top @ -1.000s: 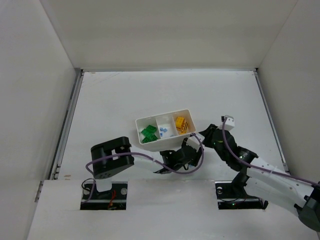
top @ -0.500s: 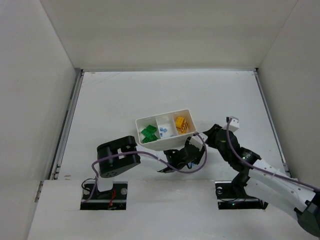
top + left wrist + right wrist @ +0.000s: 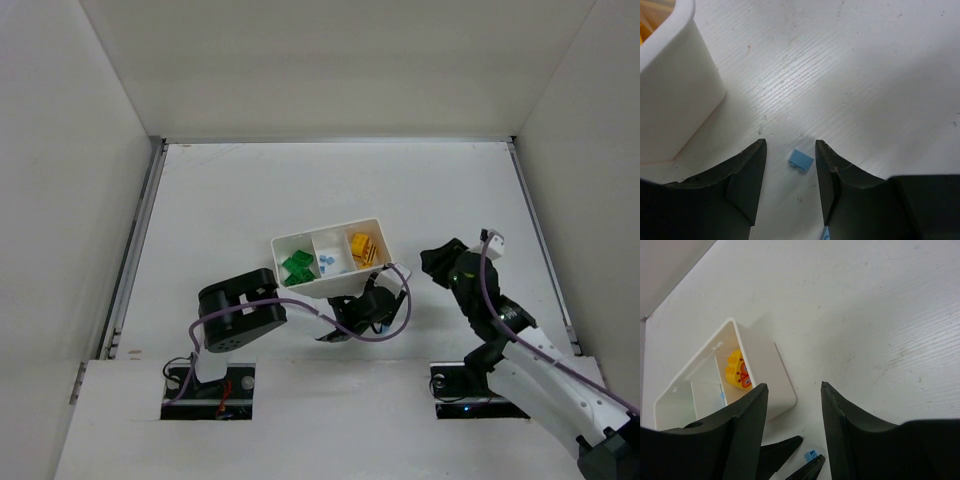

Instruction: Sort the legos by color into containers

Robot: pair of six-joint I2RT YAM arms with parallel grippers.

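Overhead view, tray: A small white rectangular plastic tray with three side-by-side compartments sits mid-table, just beyond the arms.
Overhead view, sorted pieces: Tiny green plastic bricks lie in the left compartment, pale blue bricks in the middle and yellow-orange bricks in the right.
Overhead view, arms: The left gripper is low beside the tray's near right corner. The right gripper hangs to the tray's right, apart from it. Finger spacing cannot be read from here.
Left wrist view, fingers: The left gripper's two dark fingers are spread and grip nothing.
Left wrist view, loose piece: One loose pale blue brick lies on the white tabletop between the fingers, nearer one than the other. Whether it touches cannot be told. The tray's outer wall stands close by, upper left.
Left wrist view, unclear: A sliver of blue shows at the bottom edge, too little to identify.
Right wrist view, fingers: The right gripper's fingers are spread wide and empty, above bare tabletop by the tray's corner.
Right wrist view, scene: The tray's yellow-orange end is nearest. Lower down, the left gripper's fingertips bracket the loose pale blue brick.
Progress: Judged nearly finished, since each colour in the tray has its own compartment.
Remaining: The loose pale blue brick is yet to be pinched, lifted and dropped into the middle compartment. No other stray pieces can be confirmed.
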